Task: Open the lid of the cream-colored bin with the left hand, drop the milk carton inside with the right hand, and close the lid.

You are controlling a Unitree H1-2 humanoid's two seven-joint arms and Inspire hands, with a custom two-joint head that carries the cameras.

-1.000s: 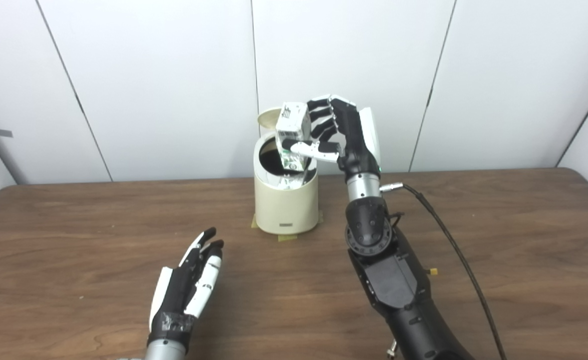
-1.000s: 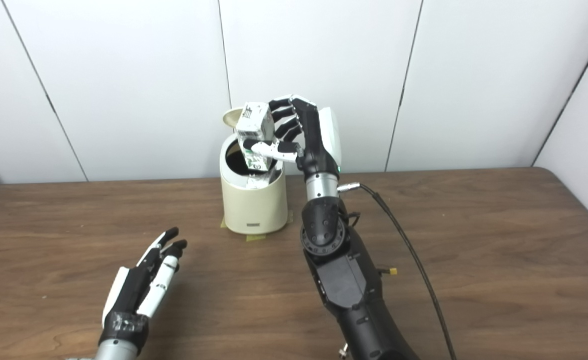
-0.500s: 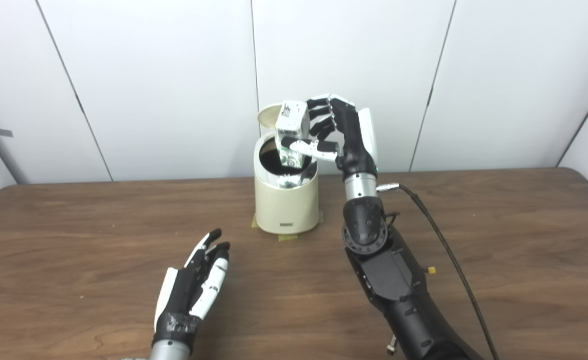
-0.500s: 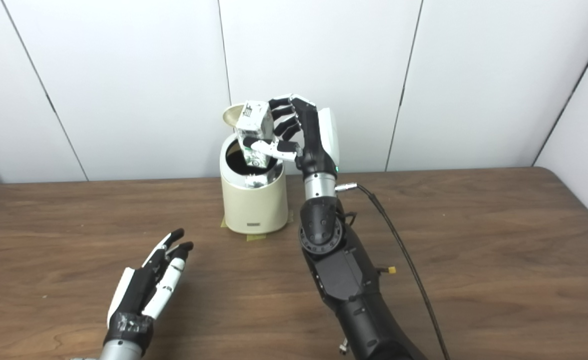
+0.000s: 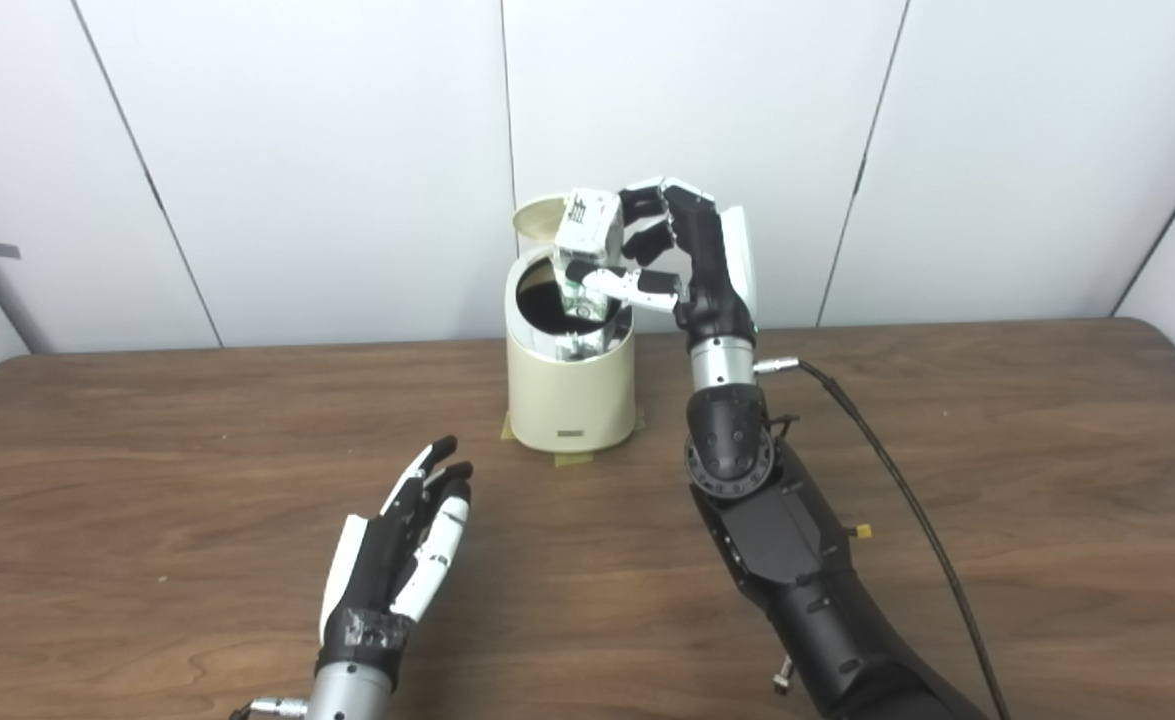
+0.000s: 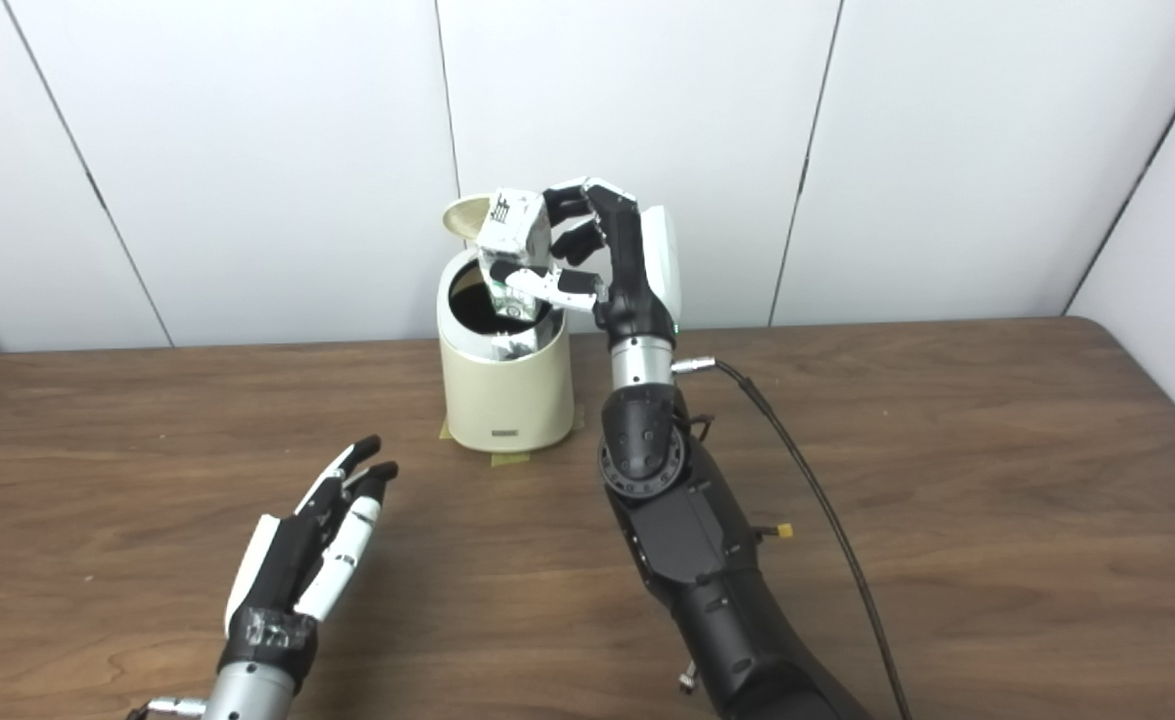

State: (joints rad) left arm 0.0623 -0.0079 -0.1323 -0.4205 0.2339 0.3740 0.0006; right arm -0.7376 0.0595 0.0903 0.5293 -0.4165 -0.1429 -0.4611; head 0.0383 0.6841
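I hold the milk carton (image 5: 587,238) over the open bin (image 5: 569,385).
My right hand (image 5: 692,265) grips it; my left hand (image 5: 402,555), at 7 o'clock, is flat and holds nothing.

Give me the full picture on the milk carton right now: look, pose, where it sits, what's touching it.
The milk carton is a small white box with dark print on top and green marking low on its side. It looks like coated card. The right hand holds it, thumb across its front and fingers behind. It hangs roughly upright, slightly tilted, over the open mouth of the bin, its lower end at about rim level, not yet dropped.
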